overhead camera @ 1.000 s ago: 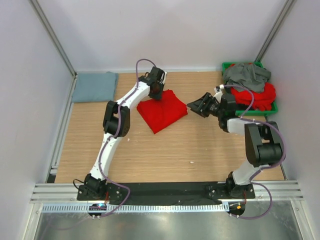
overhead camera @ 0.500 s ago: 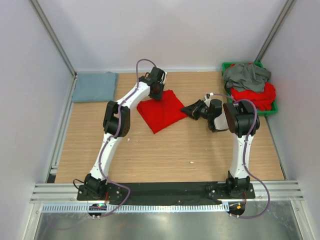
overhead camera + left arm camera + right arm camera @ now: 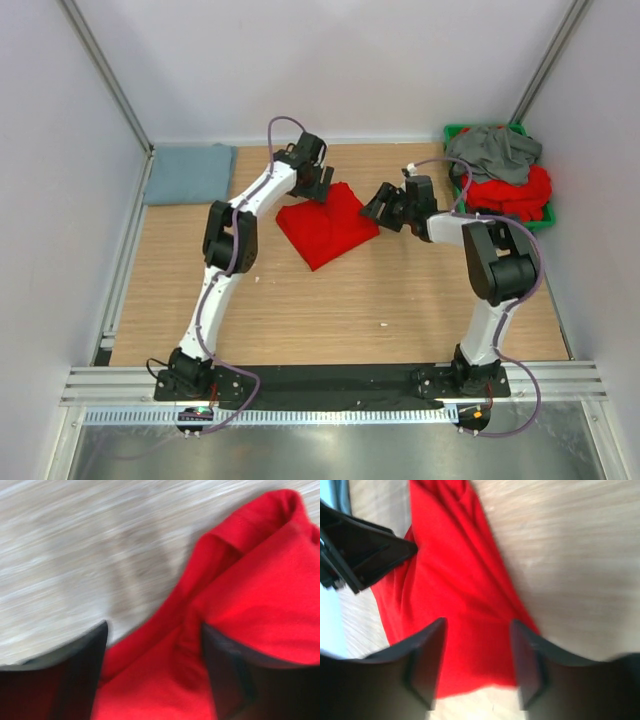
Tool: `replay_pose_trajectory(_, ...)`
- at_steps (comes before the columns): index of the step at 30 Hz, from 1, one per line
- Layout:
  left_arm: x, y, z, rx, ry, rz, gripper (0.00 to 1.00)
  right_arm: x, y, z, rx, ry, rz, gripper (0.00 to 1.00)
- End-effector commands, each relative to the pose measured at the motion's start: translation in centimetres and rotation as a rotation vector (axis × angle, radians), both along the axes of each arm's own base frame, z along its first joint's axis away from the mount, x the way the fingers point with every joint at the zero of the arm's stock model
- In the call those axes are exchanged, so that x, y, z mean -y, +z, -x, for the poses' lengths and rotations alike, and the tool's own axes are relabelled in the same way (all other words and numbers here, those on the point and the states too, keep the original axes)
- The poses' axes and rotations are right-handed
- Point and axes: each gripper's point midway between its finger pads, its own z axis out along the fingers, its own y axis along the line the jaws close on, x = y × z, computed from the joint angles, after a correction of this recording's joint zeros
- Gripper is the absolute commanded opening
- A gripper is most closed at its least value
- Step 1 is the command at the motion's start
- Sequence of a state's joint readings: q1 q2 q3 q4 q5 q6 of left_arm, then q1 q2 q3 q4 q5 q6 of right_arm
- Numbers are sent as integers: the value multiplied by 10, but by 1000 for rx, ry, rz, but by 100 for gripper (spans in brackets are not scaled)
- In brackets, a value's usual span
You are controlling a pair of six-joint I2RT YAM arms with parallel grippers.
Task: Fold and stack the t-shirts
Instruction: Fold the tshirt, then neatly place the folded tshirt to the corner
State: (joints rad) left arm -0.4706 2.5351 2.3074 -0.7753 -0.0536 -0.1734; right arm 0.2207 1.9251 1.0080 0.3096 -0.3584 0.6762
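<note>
The folded red shirt (image 3: 325,228) is lying mid-frame, with the left fingers (image 3: 75,680) hovering released over its upper edge and the right fingers (image 3: 427,665) gaping over its right corner.

red t-shirt (image 3: 325,230) folded, table (image 3: 330,320) centre | blue-grey t-shirt (image 3: 188,172) far-left corner | green bin (image 3: 453,131) far-right corner
</note>
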Motion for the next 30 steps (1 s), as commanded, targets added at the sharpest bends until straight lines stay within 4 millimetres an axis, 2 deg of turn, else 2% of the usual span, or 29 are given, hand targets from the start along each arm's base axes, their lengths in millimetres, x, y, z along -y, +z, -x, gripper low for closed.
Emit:
replay_pose_trajectory(1,-22,97,0,134,68,17,80,12,35,15,24,15,147,69)
replay_pose_trajectory(2,-27,102,2,146,91,20,84,16,61,19,56,5,164,70)
replay_pose_trajectory(3,-29,113,4,160,126,46,87,17,74,23,72,4,177,72)
replay_pose_trajectory(4,-32,143,9,204,141,81,91,19,88,25,105,9,197,77)
replay_pose_trajectory(5,-38,141,13,194,168,85,91,23,96,33,102,1,211,79)
replay_pose_trajectory(6,-42,148,17,200,188,101,92,29,122,39,156,-19,215,81)
replay_pose_trajectory(8,-54,152,31,188,243,127,92,37,129,59,153,-29,231,85)
replay_pose_trajectory(9,-60,150,35,182,262,127,92,41,149,71,199,-38,216,87)
replay_pose_trajectory(10,-63,146,41,166,296,143,92,42,135,87,166,-29,211,88)
replay_pose_trajectory(12,-77,132,57,133,341,162,92,40,130,111,162,-12,196,89)
replay_pose_trajectory(13,-79,126,63,111,374,189,93,41,119,132,147,1,189,89)
replay_pose_trajectory(14,-83,111,74,77,387,216,92,40,114,143,140,1,178,90)
replay_pose_trajectory(15,-82,104,79,57,398,238,92,33,108,156,134,27,170,90)
replay_pose_trajectory(16,-81,96,85,36,406,263,93,34,94,173,122,34,168,91)
replay_pose_trajectory(17,-76,77,93,-5,433,317,93,31,91,180,119,32,142,91)
replay_pose_trajectory(18,-78,75,94,-4,463,343,94,25,85,189,114,52,128,91)
replay_pose_trajectory(19,-71,70,98,-31,470,401,95,25,69,201,87,62,121,92)
replay_pose_trajectory(20,-67,59,99,-44,515,474,95,19,75,204,121,74,88,92)
replay_pose_trajectory(21,-63,58,100,-54,532,525,95,17,73,208,123,71,68,92)
replay_pose_trajectory(22,-58,60,95,-35,539,572,96,14,63,216,118,89,60,93)
replay_pose_trajectory(23,-59,52,98,-56,584,590,96,13,62,220,127,93,53,93)
replay_pose_trajectory(24,-59,47,98,-62,606,593,96,12,53,226,110,99,50,93)
replay_pose_trajectory(30,-62,28,93,-59,703,633,96,12,41,237,141,108,22,93)
